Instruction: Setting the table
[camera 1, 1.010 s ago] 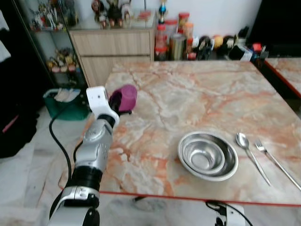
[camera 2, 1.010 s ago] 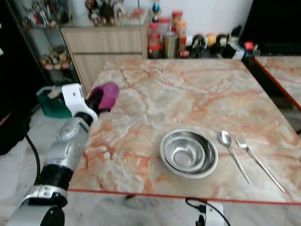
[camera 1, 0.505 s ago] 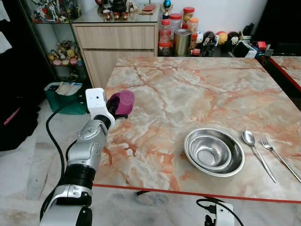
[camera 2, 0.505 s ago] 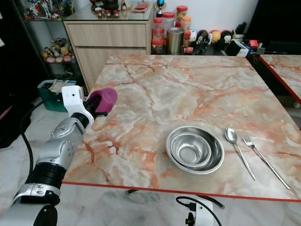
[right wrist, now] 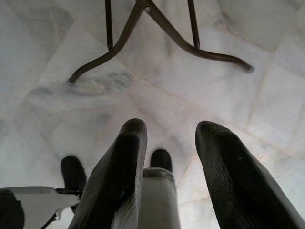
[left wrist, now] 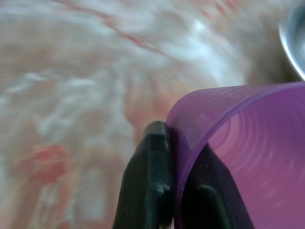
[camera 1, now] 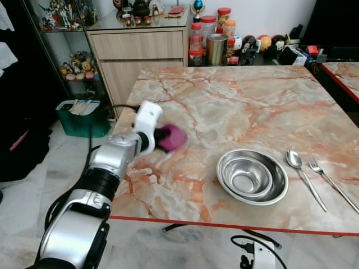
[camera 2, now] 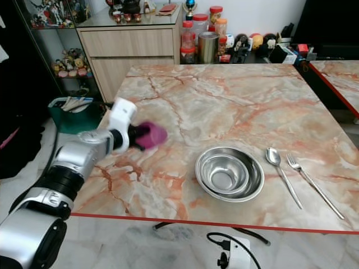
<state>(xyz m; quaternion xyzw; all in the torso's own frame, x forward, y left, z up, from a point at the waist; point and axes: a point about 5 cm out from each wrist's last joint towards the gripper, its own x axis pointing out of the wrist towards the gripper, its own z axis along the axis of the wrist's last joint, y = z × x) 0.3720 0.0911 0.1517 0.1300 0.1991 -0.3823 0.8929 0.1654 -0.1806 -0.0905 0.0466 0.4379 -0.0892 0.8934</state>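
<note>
A purple cup (camera 1: 171,137) hung over the left part of the marble table (camera 1: 235,106), held on its side in the left gripper (camera 1: 162,138), its open end turned back toward the gripper. In the left wrist view one black finger (left wrist: 150,181) pressed against the outside of the cup's ribbed wall while the other sat inside the rim, so the gripper was clamped on the wall (the cup itself looked slightly blurred in both eye views). Whether the cup touched the tabletop could not be told.

To the right of the cup, well apart from it, stood two nested steel bowls (camera 1: 252,176) near the table's front edge. Just beside them on the right lay a spoon (camera 1: 300,171), and just beyond that a fork (camera 1: 331,182), both lying lengthwise with their heads pointing away from the robot.

The silver left arm (camera 1: 106,174) reached in from the table's left side. The right gripper (right wrist: 167,167) hung low over the pale tiled floor (right wrist: 228,95), its two fingers parted with nothing between them, near the dark metal legs (right wrist: 143,28) under the table.

Beyond the far edge of the table stood a wooden cabinet (camera 1: 140,56), with jars and tins (camera 1: 210,42) next to it, and a green basket (camera 1: 78,115) sat on the floor to the left.
</note>
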